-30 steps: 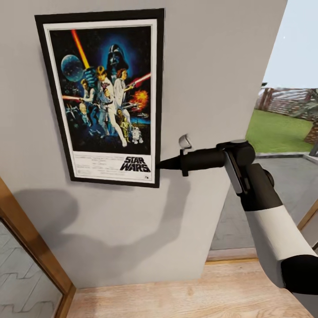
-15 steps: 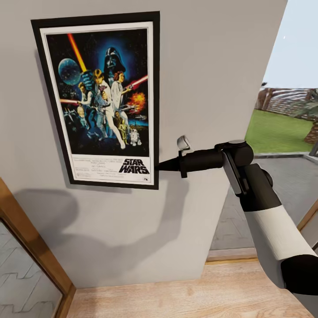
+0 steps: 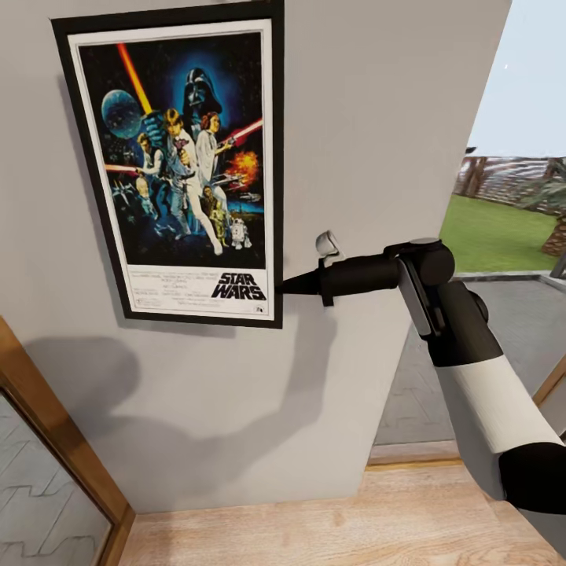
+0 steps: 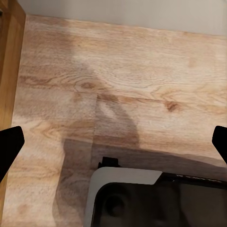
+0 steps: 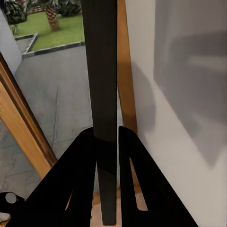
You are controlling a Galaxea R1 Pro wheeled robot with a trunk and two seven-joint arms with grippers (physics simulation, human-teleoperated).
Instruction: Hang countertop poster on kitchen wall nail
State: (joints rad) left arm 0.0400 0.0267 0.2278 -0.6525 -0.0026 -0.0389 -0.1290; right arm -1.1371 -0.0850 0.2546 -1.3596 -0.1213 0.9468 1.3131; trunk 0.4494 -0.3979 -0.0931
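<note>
Most of the job looks done from where I sit: the poster (image 3: 177, 165) is off the counter and up against the pale grey wall (image 3: 377, 118), upright with a slight tilt, its "STAR WARS" logo at the bottom. My right gripper (image 3: 289, 283) is clamped on the poster's right edge, near its lower corner; in the right wrist view the two fingers (image 5: 85, 179) press either side of the black frame (image 5: 105, 94) seen edge-on. I cannot see the nail anywhere, so I cannot tell whether the frame is hooked on it or is only held against the wall by my grip. What remains, as I judge it, is to settle the poster onto the nail, let go and back the arm away without dragging the frame. My left gripper (image 4: 113, 142) hangs low over the wooden floor (image 4: 142, 71) below the poster, fingers spread wide and holding nothing.
</note>
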